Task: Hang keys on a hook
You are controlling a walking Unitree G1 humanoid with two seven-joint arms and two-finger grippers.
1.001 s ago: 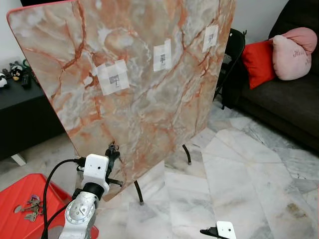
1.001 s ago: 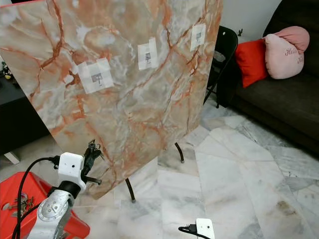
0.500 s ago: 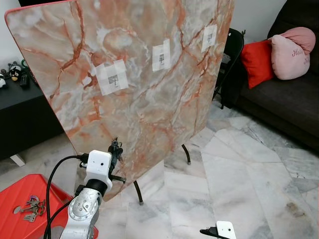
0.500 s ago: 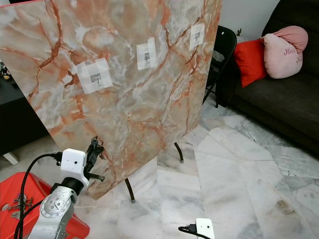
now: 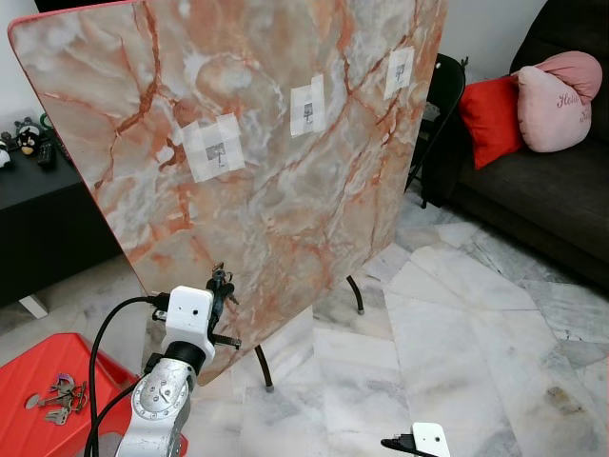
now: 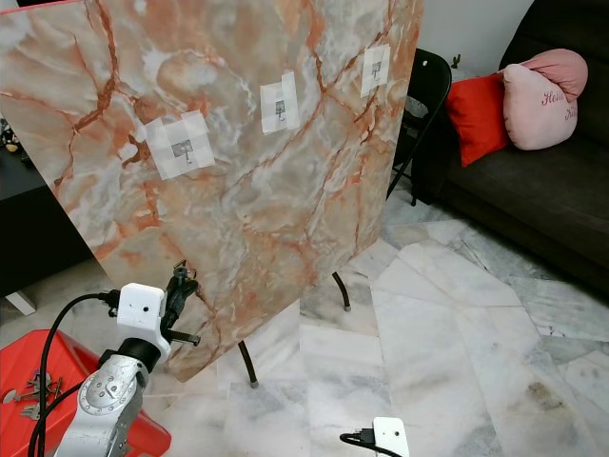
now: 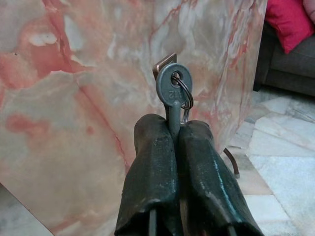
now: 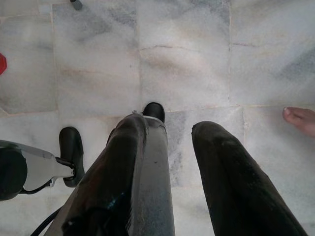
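At far left a red stool [image 5: 29, 376] on the floor carries a spare bunch of keys [image 5: 59, 394]. Just right of it the left gripper [image 5: 220, 290] is raised in front of the lower part of a tilted marble-patterned board [image 5: 285, 190], its jaws pressed tight together on the blade of a key [image 7: 173, 93]. The key's round head and its ring [image 7: 187, 98] stand clear just past the fingertips [image 7: 152, 132], upright and close to the board's face; whether they touch it cannot be told. Higher on the board, three hooks sit on taped white patches: the left hook [image 5: 216, 153], the middle hook [image 5: 308, 109] and the right hook [image 5: 400, 71], all well above the key. Farther right stand a black folding chair [image 5: 440, 105] and a dark sofa [image 5: 542, 205] with a red cushion [image 5: 493, 119] and a pink cushion [image 5: 557, 100]. The right gripper [image 8: 170, 130] hangs low over the marble floor [image 5: 457, 343], jaws parted with nothing between them.
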